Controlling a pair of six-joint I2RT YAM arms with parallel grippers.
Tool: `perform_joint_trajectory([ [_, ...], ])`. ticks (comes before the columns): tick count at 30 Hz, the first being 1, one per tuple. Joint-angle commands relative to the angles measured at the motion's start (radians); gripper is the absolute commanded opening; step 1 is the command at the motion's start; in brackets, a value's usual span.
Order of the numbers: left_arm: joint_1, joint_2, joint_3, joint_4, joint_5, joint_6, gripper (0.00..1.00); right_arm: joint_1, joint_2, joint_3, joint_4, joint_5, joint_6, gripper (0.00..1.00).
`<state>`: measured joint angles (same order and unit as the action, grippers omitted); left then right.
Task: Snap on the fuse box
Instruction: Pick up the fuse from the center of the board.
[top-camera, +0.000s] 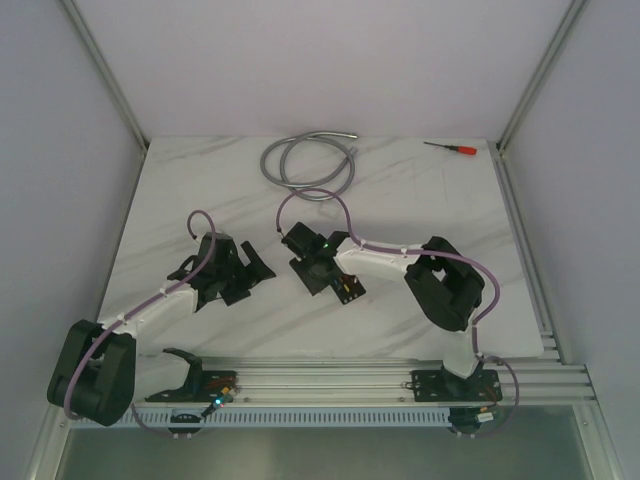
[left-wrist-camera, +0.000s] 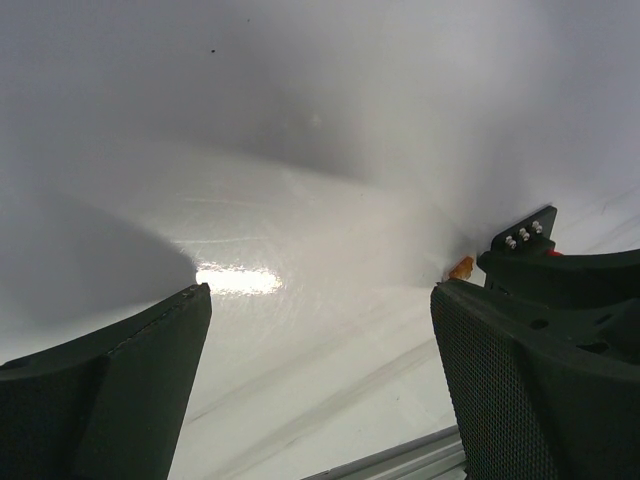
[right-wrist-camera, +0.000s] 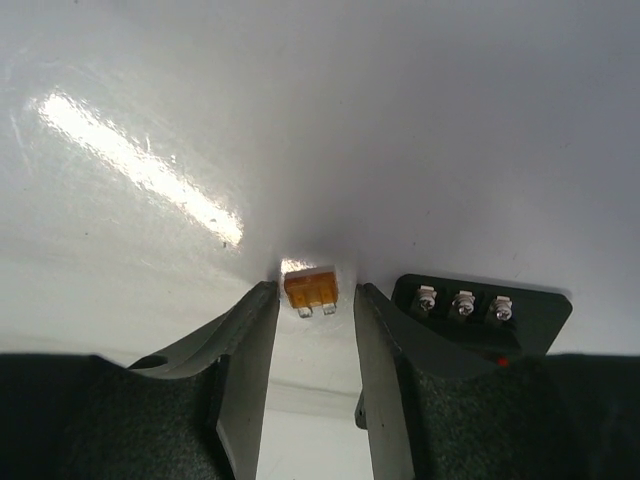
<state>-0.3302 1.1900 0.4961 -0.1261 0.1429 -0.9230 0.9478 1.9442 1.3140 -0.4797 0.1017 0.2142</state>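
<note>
The black fuse box (right-wrist-camera: 483, 313), with three screws along its edge, lies on the white table just right of my right gripper (right-wrist-camera: 315, 291). That gripper is open, its fingertips down at the table either side of a small orange fuse (right-wrist-camera: 311, 289), with a gap on each side. In the top view the right gripper (top-camera: 316, 272) is at the table's middle, with the fuse box (top-camera: 346, 289) beside it. My left gripper (top-camera: 222, 280) is wide open and empty to the left. Its wrist view (left-wrist-camera: 320, 295) shows the fuse box (left-wrist-camera: 525, 236) and the fuse (left-wrist-camera: 461, 268) at far right.
A coiled grey hose (top-camera: 310, 160) lies at the back centre. A red-handled screwdriver (top-camera: 452, 148) is at the back right. An aluminium rail (top-camera: 350, 380) runs along the near edge. Enclosure walls stand on the left, the right and the back.
</note>
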Motion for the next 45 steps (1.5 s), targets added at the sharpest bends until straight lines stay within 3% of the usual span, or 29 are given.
perform_joint_trajectory([
  [1, 0.006, -0.010, -0.005, 0.020, 0.014, -0.001, 1.00, -0.001, 0.082, 0.017, -0.035, 0.001, -0.056, 0.45],
  [34, 0.007, -0.015, -0.007, 0.020, 0.023, 0.001, 0.99, -0.010, 0.071, 0.037, -0.151, -0.052, -0.097, 0.41],
  [45, 0.007, -0.023, -0.008, 0.022, 0.027, 0.004, 0.98, -0.009, 0.104, 0.040, -0.116, -0.041, -0.094, 0.30],
])
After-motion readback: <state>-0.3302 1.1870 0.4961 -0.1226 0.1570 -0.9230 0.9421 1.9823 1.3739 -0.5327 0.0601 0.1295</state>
